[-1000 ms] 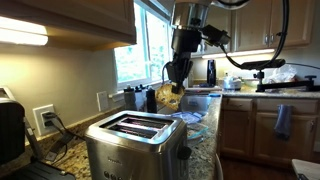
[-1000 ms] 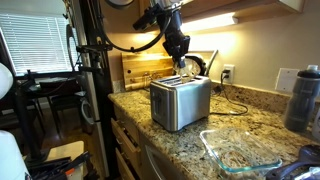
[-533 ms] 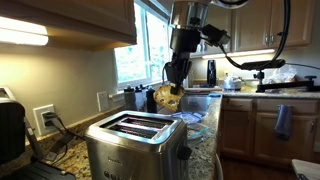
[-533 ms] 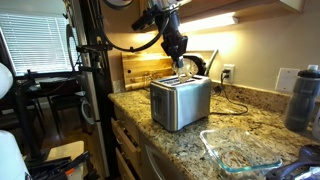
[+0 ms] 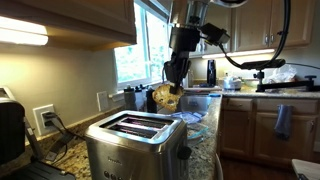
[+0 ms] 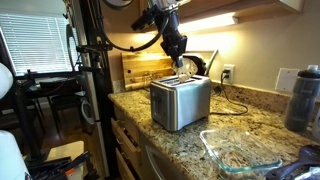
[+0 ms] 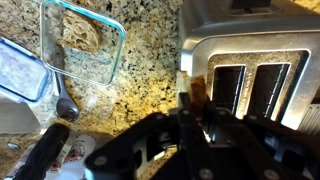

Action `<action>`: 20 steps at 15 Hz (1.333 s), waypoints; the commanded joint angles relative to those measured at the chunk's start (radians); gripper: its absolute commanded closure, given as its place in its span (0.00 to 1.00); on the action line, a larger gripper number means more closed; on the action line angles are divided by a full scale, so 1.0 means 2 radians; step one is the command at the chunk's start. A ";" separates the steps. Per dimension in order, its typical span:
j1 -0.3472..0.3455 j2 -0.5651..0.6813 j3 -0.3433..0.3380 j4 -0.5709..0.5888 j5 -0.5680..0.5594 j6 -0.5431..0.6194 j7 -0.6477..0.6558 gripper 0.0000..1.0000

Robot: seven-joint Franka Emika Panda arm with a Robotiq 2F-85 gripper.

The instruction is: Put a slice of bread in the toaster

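Observation:
My gripper (image 5: 174,88) hangs above the granite counter, shut on the slice of bread (image 5: 169,97), a small tan slice held on edge. In the wrist view the slice (image 7: 198,92) shows between the fingers (image 7: 190,100), just beside the toaster's left edge. The toaster (image 5: 135,145) is a boxy brushed-steel one with two long dark top slots (image 7: 258,88). In an exterior view my gripper (image 6: 177,58) holds the slice (image 6: 181,64) a little above the toaster (image 6: 180,101).
A clear glass dish (image 6: 238,151) lies on the counter (image 6: 250,120) near the toaster; it also shows in the wrist view (image 7: 85,45) holding another bread piece. A black cable (image 6: 232,109) runs to a wall socket. A wooden board (image 6: 140,70) leans behind. A black appliance (image 5: 10,125) stands nearby.

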 commanded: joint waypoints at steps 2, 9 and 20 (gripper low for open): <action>0.008 -0.018 -0.003 0.001 -0.006 -0.017 0.010 0.92; 0.025 -0.010 -0.006 0.010 0.011 -0.021 -0.006 0.92; 0.036 0.025 -0.017 0.028 0.028 -0.019 -0.040 0.92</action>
